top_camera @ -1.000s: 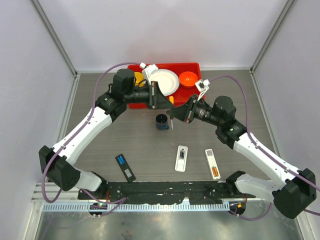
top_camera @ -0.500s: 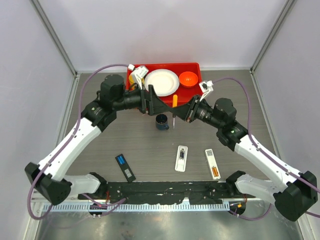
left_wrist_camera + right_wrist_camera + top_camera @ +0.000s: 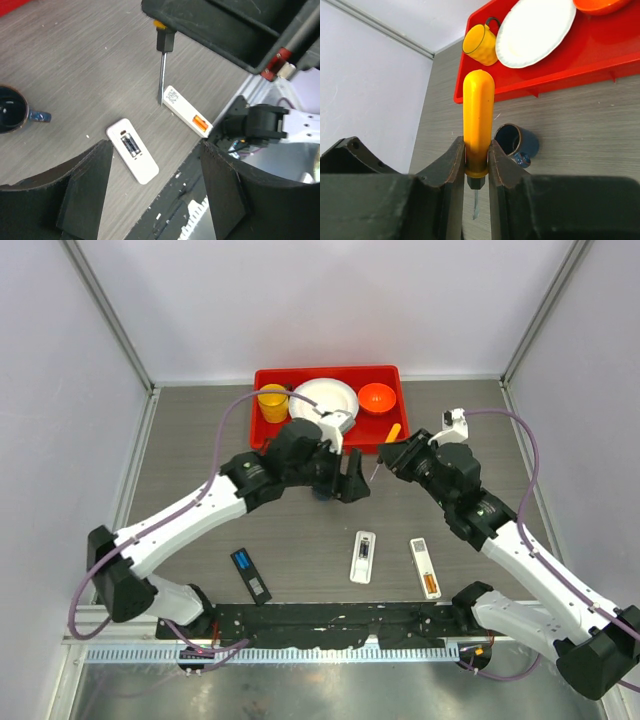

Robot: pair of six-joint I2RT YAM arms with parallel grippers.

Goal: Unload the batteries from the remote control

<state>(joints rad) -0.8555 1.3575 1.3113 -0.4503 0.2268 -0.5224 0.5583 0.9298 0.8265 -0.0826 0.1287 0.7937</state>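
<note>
your right fingers (image 3: 451, 165) clamp the screwdriver (image 3: 478, 110). your left fingers (image 3: 82, 190) hang open, empty, past the remote (image 3: 133, 158), batteries (image 3: 130, 145) inside it.

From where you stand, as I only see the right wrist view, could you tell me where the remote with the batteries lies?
Observer: The open white remote lies toward the table's near edge, between the arms, dark batteries in its bay.
Operator: Thank you; is the left gripper holding anything?
Observer: No, the left gripper hangs open and empty.
Operator: Anything beside that remote?
Observer: A second white remote lies apart, to its right, something orange in its bay.
</note>
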